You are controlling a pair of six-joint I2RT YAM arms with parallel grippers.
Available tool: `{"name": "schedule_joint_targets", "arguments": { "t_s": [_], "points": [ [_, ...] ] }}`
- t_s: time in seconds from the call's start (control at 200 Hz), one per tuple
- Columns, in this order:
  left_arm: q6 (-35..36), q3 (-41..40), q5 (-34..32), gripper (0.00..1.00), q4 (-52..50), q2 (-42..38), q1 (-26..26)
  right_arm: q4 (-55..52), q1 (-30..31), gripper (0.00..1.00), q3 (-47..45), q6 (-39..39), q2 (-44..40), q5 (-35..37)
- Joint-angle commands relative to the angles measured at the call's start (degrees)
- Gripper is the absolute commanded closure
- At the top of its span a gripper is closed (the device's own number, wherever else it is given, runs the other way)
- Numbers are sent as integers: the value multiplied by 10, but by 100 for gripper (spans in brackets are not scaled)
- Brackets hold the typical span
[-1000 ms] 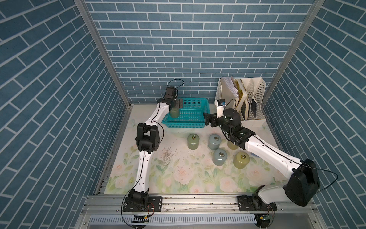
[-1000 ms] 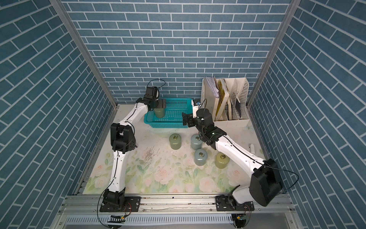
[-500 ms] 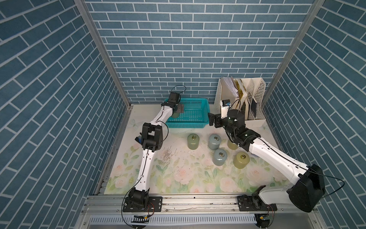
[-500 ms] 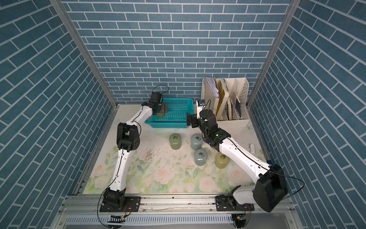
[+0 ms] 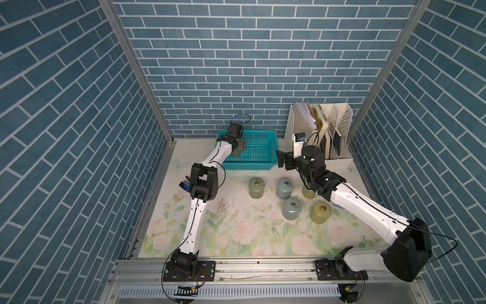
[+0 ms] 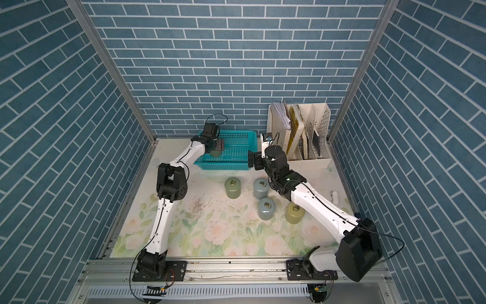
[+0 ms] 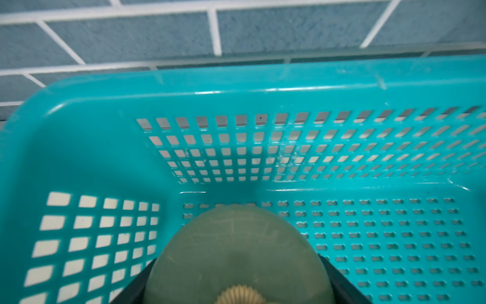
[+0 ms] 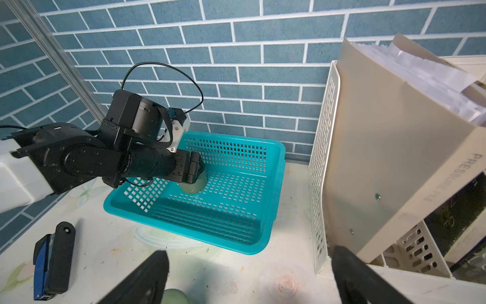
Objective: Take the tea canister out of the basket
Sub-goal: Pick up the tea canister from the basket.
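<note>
Tea canister (image 7: 236,250) in basket (image 7: 236,86) is half hidden, clamped by left end effector (image 8: 197,173); right end effector (image 8: 249,263) gapes.

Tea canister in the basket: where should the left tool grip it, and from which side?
Grip the tea canister across its round body, coming down through the open top of the basket. Its walls would likely block a low sideways reach, and the lid knob looks too small to hold. The left tool brackets it this way.
</note>
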Motion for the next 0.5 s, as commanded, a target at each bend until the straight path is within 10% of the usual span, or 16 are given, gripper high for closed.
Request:
{"name": "schedule_joint_targets", "arguments": {
  "t_s": [0.0, 0.495],
  "points": [
    [8, -5, 4, 88, -5, -68, -15, -1, -2, 0, 1, -5, -2, 10],
    [13, -141, -35, 87, -43, -387, -131, -32, -25, 0, 31, -34, -62, -8]
  ]
}}
